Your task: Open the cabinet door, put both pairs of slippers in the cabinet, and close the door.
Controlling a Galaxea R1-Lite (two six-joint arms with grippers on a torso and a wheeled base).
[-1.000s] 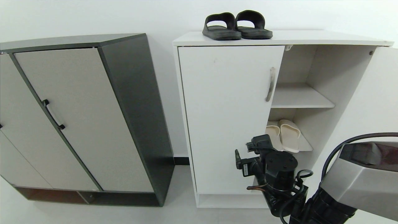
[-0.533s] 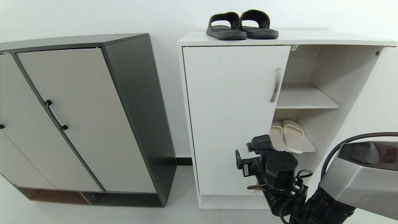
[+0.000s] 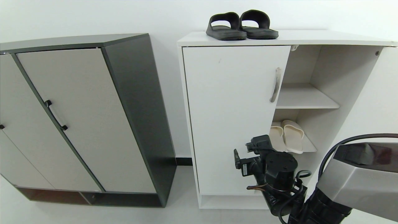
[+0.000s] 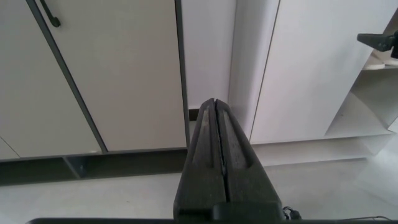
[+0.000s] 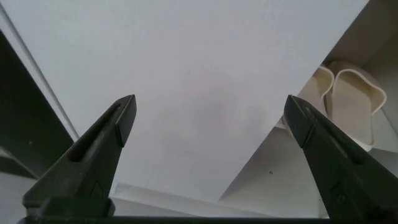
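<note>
White cabinet (image 3: 236, 124) stood half open beside a dark cabinet (image 3: 133, 109), black slippers (image 3: 242, 26) on top, cream slippers (image 3: 287, 135) inside. Left claw (image 4: 214, 102) was pressed together, right claw (image 5: 210, 106) spread. Nothing had moved since half a second earlier.

Your right gripper (image 5: 210, 102) faces the white cabinet door (image 5: 186, 43) with its jaws spread wide and nothing between the fingers (image 5: 93, 162). Past the door's free edge you will find one pair of cream slippers (image 5: 345, 102) lying side by side, touching, inside the cabinet. A dark cabinet (image 5: 25, 118) adjoins the door's opposite edge.
</note>
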